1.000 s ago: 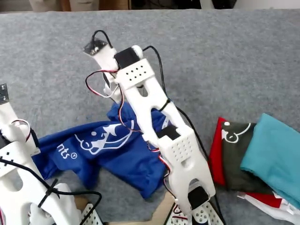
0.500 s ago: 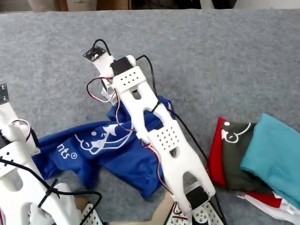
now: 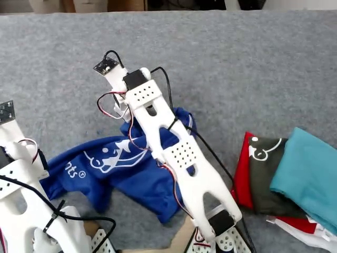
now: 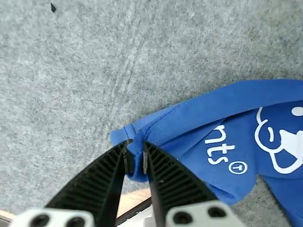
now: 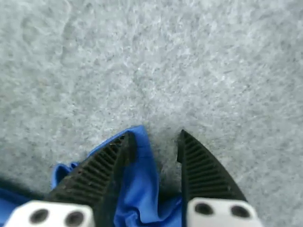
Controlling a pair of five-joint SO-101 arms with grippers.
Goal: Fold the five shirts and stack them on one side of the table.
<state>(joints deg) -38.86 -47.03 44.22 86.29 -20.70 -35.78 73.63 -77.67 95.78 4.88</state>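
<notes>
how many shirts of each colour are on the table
blue shirt: 1
red shirt: 1
dark shirt: 1
teal shirt: 1
white shirt: 1, only an edge showing under the pile
total: 5

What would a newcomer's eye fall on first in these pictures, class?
The crumpled blue shirt on the grey table stands out most, with the white right arm stretched over it. The left gripper pinches one end, while the right gripper stands open over its far edge. A pile of red, dark and teal shirts lies at the table's right side.
</notes>
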